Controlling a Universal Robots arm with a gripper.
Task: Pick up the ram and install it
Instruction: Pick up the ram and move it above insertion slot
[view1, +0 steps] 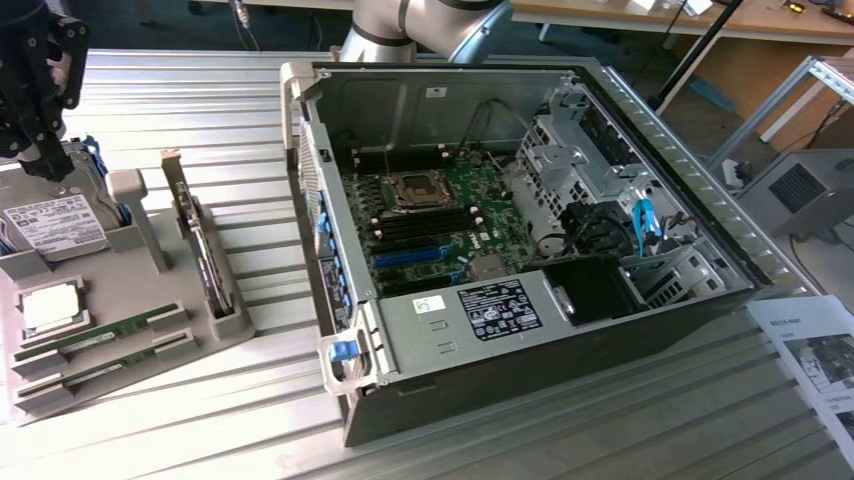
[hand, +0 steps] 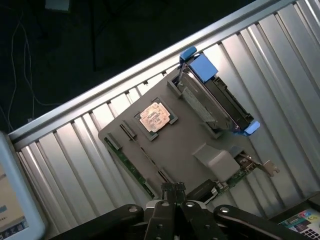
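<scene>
- Ram (view1: 102, 334) (hand: 131, 167) first: a thin green stick standing on its long edge in a slot at the front of the grey tray (view1: 127, 290) (hand: 190, 140), over at the exterior view's left.
- Just beside it stands a second ram stick (view1: 107, 365) in its own slot, parallel, and nothing touches either one.
- Up above the back of that tray hangs the black gripper (view1: 54, 165) (hand: 173, 189). Its jaws are pressed together and grip nothing.
- It hovers by the hard drive (view1: 47, 222) (hand: 210, 95), which stands propped in the tray with blue clips at its ends.
- Between the drive and the ram sticks sits a square silvery chip (view1: 47, 305) (hand: 155, 117), flat in its pocket.
- Moving right, an expansion card (view1: 207, 255) (hand: 235, 172) stands on edge along the tray's far side, with its metal bracket at one end.
- The whole lot rests on a ribbed metal table (view1: 200, 110).
- Centre stage now is the open computer case (view1: 441, 90), lying on its side with the green motherboard (view1: 461, 205) exposed.
- On that board there's a bare processor socket (view1: 414, 185), with a row of black memory slots (view1: 434, 225) just in front of it.
- The silver power supply (view1: 461, 315) with its label fills the case's near corner.
- Further right, a blue cable (view1: 645, 225) loops among the drive bays.
- Out at the exterior view's right, a printed sheet (view1: 814, 350) lies on the table beside the case.
</scene>
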